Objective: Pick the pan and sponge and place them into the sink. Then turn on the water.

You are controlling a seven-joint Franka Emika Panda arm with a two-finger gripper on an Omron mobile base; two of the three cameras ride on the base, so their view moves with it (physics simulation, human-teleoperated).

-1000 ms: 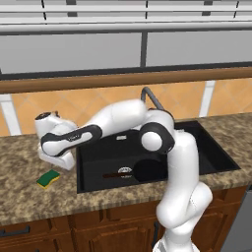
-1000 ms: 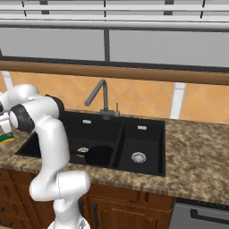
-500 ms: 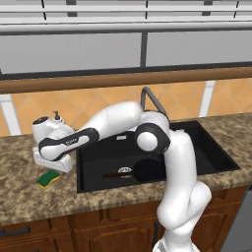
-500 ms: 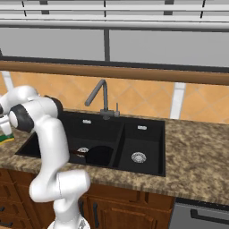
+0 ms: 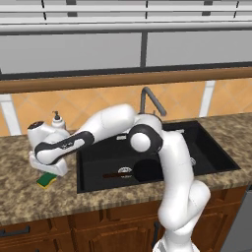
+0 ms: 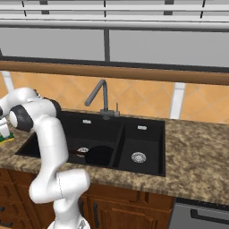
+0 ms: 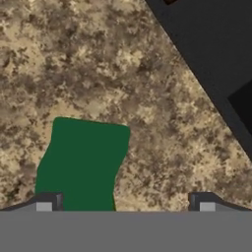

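Observation:
The sponge (image 7: 83,162) lies green side up on the speckled counter, left of the sink (image 5: 216,147). In the left base view its yellow edge shows, and my gripper (image 5: 48,172) hangs just above the sponge (image 5: 47,180), pointing down. In the hand view my gripper (image 7: 125,203) is open; the sponge sits toward the left fingertip (image 7: 47,202), and nothing is held. The black pan (image 5: 147,170) rests in the sink's left basin with its thin handle (image 5: 117,174) pointing left. From the right base view the pan (image 6: 99,155) and the sponge (image 6: 5,139) both show.
A white soap dispenser (image 5: 57,119) stands behind my hand by the wall. The dark gooseneck faucet (image 5: 150,101) rises behind the sink. The sink's black rim (image 7: 211,64) runs close to the sponge. Granite counter (image 6: 197,147) extends right of the sink.
My hand has come down and slightly left toward the sponge. The jaws have stayed open. Pan and sponge have not moved.

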